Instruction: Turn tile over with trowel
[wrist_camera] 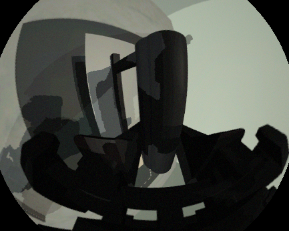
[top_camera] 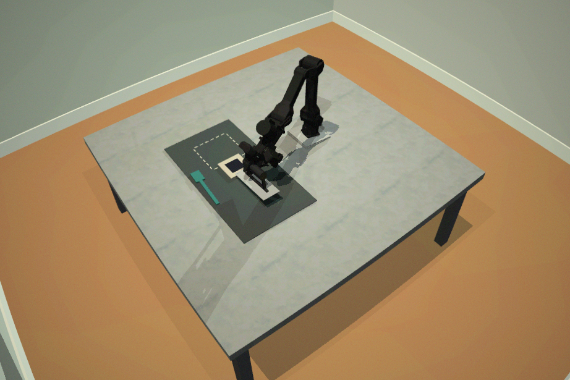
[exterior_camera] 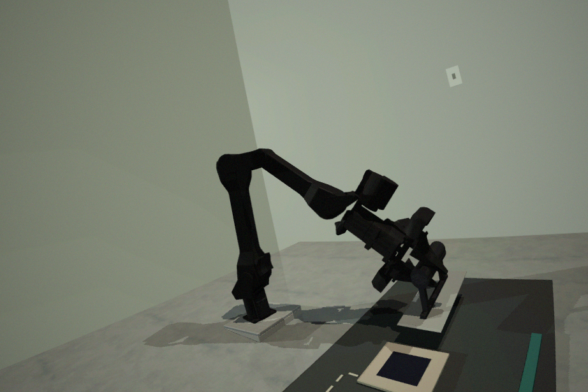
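Observation:
The cream tile (top_camera: 224,167) (exterior_camera: 404,368) lies flat on the dark mat (top_camera: 248,230) (exterior_camera: 539,290), its navy square facing up, just outside the dashed outline (top_camera: 226,133) (exterior_camera: 338,378). My gripper (top_camera: 256,168) (exterior_camera: 426,264) (wrist_camera: 156,122) is shut on the black cylindrical handle of the trowel. The trowel's white blade (top_camera: 272,193) (exterior_camera: 439,322) (wrist_camera: 97,50) hangs above the mat, with its shadow offset below. Its near end is beside the tile in the exterior view. The fingers and handle hide part of the blade.
A teal flat-headed tool (top_camera: 198,176) (exterior_camera: 530,361) lies on the mat beyond the tile from the arm. The arm's base (top_camera: 311,126) (exterior_camera: 258,306) stands on the grey table (top_camera: 368,228). A small white plate (exterior_camera: 453,76) is on the wall.

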Action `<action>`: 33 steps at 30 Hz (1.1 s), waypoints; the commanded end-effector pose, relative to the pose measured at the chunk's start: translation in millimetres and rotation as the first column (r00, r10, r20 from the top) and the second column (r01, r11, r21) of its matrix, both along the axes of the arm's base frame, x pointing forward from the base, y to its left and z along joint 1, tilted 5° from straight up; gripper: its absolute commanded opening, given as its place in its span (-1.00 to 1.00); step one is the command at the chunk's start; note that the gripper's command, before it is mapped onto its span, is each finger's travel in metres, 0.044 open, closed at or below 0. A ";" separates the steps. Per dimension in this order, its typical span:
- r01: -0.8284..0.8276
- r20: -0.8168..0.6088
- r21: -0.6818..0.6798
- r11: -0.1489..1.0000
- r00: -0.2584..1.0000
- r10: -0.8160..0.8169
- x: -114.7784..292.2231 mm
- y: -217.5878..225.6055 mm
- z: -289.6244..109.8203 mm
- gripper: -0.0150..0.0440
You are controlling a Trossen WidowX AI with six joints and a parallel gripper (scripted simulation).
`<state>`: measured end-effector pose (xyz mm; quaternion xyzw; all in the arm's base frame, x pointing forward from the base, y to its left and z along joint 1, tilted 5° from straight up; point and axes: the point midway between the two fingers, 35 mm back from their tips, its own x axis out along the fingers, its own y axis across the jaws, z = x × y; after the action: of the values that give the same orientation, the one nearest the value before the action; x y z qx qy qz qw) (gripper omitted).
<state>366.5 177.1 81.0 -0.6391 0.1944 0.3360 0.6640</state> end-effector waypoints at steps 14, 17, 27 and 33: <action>-0.006 0.009 0.007 1.000 1.000 0.005 -0.9 0.4 -24.0 -0.49; -0.006 0.009 0.006 1.000 1.000 0.005 -1.4 0.2 -28.8 -0.49; -0.005 0.008 0.006 1.000 1.000 0.005 -0.7 -5.7 -34.3 -0.49; -0.005 0.008 0.005 1.000 1.000 0.005 1.7 -15.5 -34.5 -0.49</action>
<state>365.7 171.1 46.9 -0.6387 0.1863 0.3397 0.6648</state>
